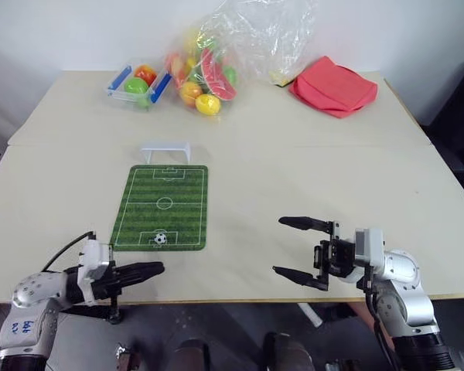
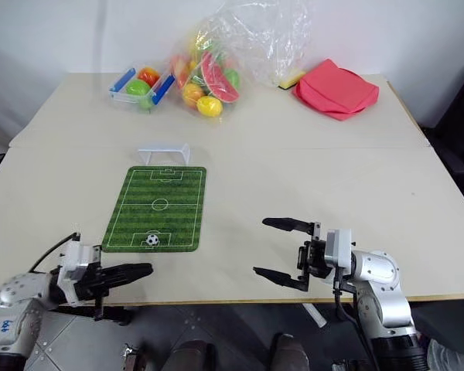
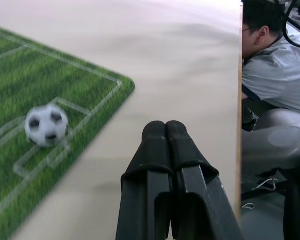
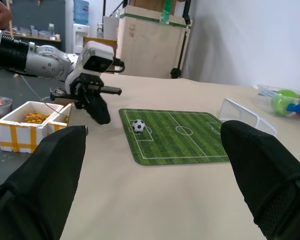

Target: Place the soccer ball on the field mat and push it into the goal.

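The soccer ball point(image 1: 160, 239) rests on the field mat point(image 1: 163, 205), inside the penalty box at the mat's near end; it also shows in the left wrist view as the ball point(image 3: 46, 124). The white goal point(image 1: 165, 150) stands just beyond the mat's far end. My left gripper point(image 1: 156, 268) is shut and empty, low at the table's near edge, a little nearer than the ball. My right gripper point(image 1: 298, 249) hangs open and empty over the table to the right of the mat, pointing left.
At the back of the table stand a blue-handled clear basket point(image 1: 138, 83) of toy fruit, a clear bag of fruit point(image 1: 209, 73) and a red folded cloth point(image 1: 334, 86). A person point(image 3: 275, 65) sits beyond the table's edge in the left wrist view.
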Action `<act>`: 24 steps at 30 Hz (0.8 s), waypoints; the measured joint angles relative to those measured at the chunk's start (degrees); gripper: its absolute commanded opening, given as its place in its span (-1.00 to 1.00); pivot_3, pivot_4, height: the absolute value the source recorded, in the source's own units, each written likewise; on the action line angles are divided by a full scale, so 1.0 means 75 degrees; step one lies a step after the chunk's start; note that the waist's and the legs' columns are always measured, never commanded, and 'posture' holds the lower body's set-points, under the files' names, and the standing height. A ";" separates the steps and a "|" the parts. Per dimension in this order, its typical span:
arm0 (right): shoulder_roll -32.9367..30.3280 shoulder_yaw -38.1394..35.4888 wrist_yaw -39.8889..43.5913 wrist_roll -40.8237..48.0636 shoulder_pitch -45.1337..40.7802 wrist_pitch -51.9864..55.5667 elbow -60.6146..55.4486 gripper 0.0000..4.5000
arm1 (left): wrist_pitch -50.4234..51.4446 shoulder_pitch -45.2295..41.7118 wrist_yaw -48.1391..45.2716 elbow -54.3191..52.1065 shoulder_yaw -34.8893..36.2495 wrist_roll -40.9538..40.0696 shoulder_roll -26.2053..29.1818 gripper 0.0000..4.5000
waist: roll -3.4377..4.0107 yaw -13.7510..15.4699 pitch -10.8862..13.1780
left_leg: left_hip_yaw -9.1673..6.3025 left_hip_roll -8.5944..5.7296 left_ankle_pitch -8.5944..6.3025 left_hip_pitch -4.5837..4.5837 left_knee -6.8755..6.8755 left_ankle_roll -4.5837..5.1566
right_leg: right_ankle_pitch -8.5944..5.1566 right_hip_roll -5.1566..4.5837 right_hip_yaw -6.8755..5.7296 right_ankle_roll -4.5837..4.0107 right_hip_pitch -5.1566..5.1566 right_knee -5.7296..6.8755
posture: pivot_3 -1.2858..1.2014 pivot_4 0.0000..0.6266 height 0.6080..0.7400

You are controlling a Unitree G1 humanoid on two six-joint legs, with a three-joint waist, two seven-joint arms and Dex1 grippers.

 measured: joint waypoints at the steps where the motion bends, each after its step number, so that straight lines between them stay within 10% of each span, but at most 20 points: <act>1: 0.0001 0.0009 -0.0039 -0.0015 0.0000 -0.0006 -0.0007 1.00 | 0.0000 -0.0188 0.0058 0.0127 -0.0057 0.0054 0.0000 -0.98 | 0.0000 -0.0002 0.0000 | 0.0002 0.0000 0.0000 0.0001 0.0001 0.0000 | 0.0000 0.0000 0.0002 0.0000 0.0000 0.0000 | 0.03 -0.52 1.00; 24: 0.0293 0.0153 -0.1764 -0.0387 0.0240 0.0270 -0.0822 1.00 | -0.0803 -0.3753 0.1345 0.3489 -0.0611 0.0913 -0.0925 -0.98 | -0.0010 0.0159 -0.0006 | 0.0008 -0.0001 -0.0001 -0.0001 0.0017 0.0000 | 0.0002 0.0002 0.0006 0.0001 -0.0001 0.0005 | 0.03 -0.52 1.00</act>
